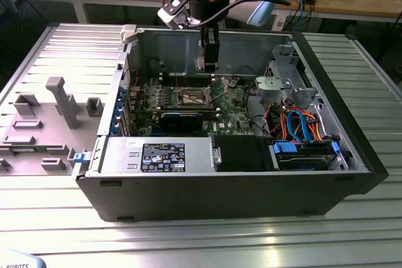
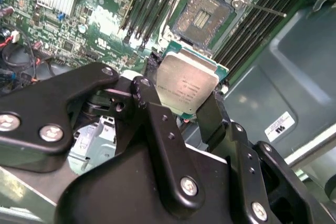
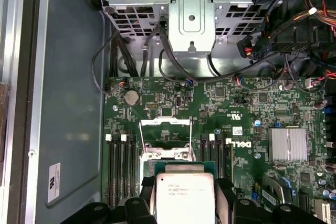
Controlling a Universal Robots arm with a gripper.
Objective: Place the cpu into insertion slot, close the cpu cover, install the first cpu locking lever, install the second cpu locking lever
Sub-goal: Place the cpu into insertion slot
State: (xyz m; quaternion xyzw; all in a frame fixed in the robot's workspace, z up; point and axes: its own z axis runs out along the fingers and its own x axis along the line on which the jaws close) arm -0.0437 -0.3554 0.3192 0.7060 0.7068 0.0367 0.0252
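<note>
Silver-topped cpu (image 2: 186,90) clamped between the black fingers of the gripper (image 2: 180,107), held clear of the green motherboard (image 3: 241,103). Insertion slot (image 2: 202,17) just beyond the gripper's tips, uncovered, dark centre showing, not touching the chip. Memory slots (image 2: 149,3) run along both sides of it. Exterior view: gripper hangs inside the open computer case (image 1: 220,186), above the board.
</note>
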